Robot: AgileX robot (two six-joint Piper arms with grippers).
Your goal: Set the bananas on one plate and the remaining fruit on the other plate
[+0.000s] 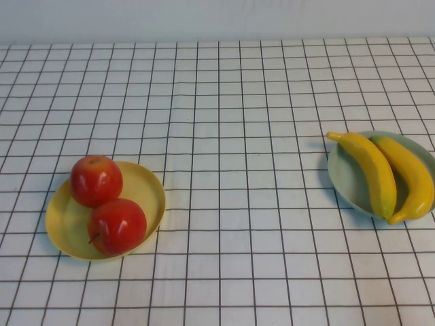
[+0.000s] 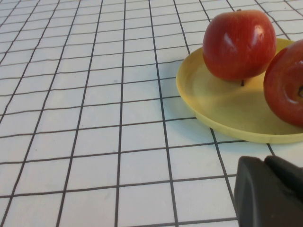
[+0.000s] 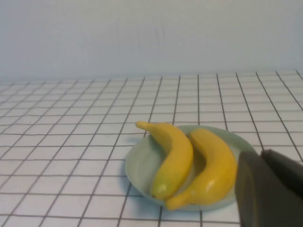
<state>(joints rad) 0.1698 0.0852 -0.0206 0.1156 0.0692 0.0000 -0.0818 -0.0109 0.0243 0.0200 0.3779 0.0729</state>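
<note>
Both grips are empty, though left gripper (image 2: 272,191) and right gripper (image 3: 272,189) are cut off; blue-green plate (image 1: 343,178) runs off the high view's right edge.

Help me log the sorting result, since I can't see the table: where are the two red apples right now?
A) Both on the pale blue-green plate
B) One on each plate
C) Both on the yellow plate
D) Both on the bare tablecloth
C: both apples sit together on the yellow plate, while the bananas fill the pale blue-green plate; the left gripper and right gripper show only at their wrist views' edges.
</note>
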